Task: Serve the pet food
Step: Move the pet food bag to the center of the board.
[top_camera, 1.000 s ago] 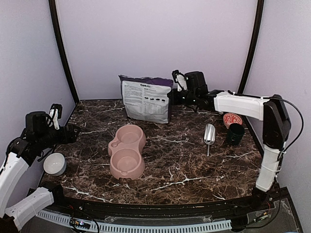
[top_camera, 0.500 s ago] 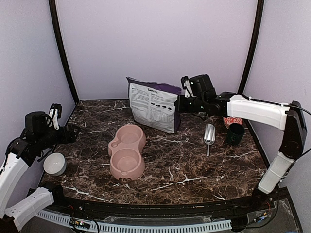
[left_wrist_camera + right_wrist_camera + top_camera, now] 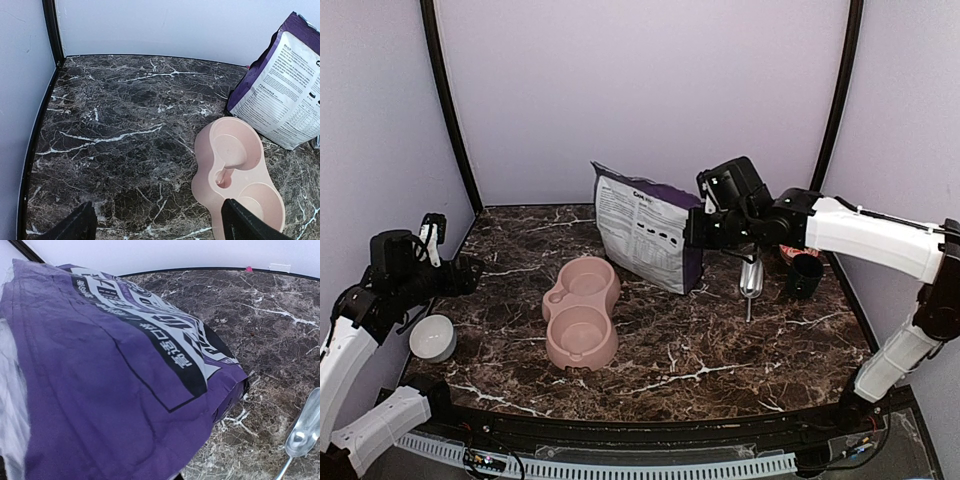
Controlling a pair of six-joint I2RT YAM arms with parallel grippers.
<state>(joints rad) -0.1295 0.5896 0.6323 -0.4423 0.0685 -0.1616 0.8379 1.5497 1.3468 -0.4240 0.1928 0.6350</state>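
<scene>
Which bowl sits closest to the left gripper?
The small white round bowl at the far left, right beside the left gripper; the pink double bowl lies farther off, in the middle.

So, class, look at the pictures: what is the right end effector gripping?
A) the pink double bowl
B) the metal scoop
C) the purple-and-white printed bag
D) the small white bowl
C: the right end effector is shut on an upper corner of the purple-and-white printed bag, which leans tilted and fills the right wrist view.
</scene>
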